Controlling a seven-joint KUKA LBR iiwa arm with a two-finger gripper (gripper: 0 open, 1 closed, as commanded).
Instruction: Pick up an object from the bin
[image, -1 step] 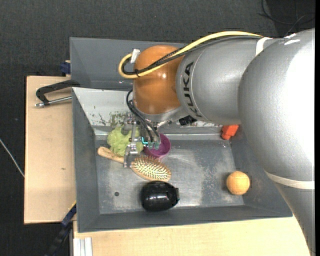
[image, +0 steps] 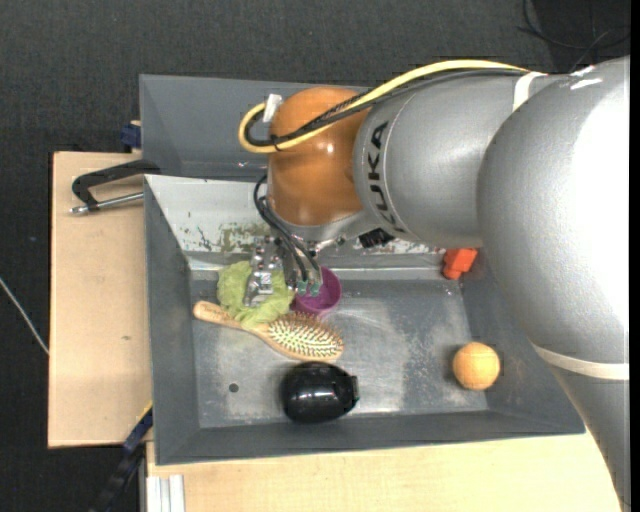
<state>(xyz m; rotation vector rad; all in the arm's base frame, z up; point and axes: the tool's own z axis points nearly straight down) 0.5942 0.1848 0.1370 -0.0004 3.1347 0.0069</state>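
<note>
Camera view: hand (image: 283, 272) low, left of frame centre, over green crumpled thing (image: 236, 287), with magenta cup (image: 324, 291) just beside. Apart or together, cannot tell. Wooden hairbrush (image: 300, 337) just below. Nothing visibly lifted, so my read is that grasp and lift are left to do.

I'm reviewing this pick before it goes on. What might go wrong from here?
1. The gripper hangs where a green crumpled thing, a purple cup and a wooden hairbrush crowd together, so it may catch two things or tip the cup.
2. The green thing seems to overlap the brush's handle, so lifting it might drag the brush along.
</note>
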